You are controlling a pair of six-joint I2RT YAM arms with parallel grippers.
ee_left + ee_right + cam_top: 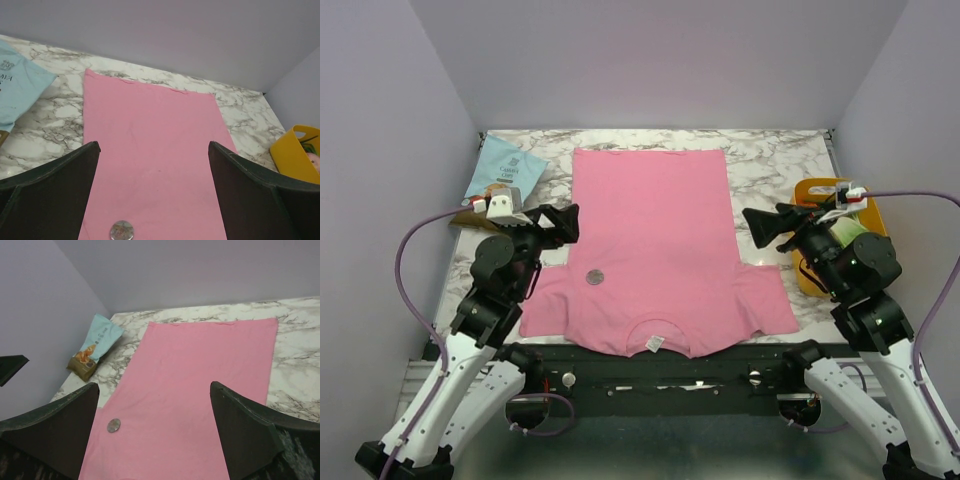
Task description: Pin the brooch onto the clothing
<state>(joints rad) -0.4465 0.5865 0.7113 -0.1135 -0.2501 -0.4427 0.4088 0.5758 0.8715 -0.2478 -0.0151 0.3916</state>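
Pink T-shirt [650, 240] lies flat on the marble table [770, 160]. Its long axis runs near to far, with the neckline and white label [654, 344] at the near edge by the arm bases and the hem at the far end. The sleeves are spread left and right.

The brooch [594, 276] lies flat on the shirt, left of its centre line and near the left sleeve. It's a round disc, so no long axis.

The left end effector [563, 226] is spread wide and holds nothing; it hovers at the shirt's left edge, near the brooch but apart from it. The right end effector [756, 230] is also spread wide and empty, at the shirt's right edge.

A blue snack bag [505, 165] is at far left and a yellow basket [817, 190] at right.
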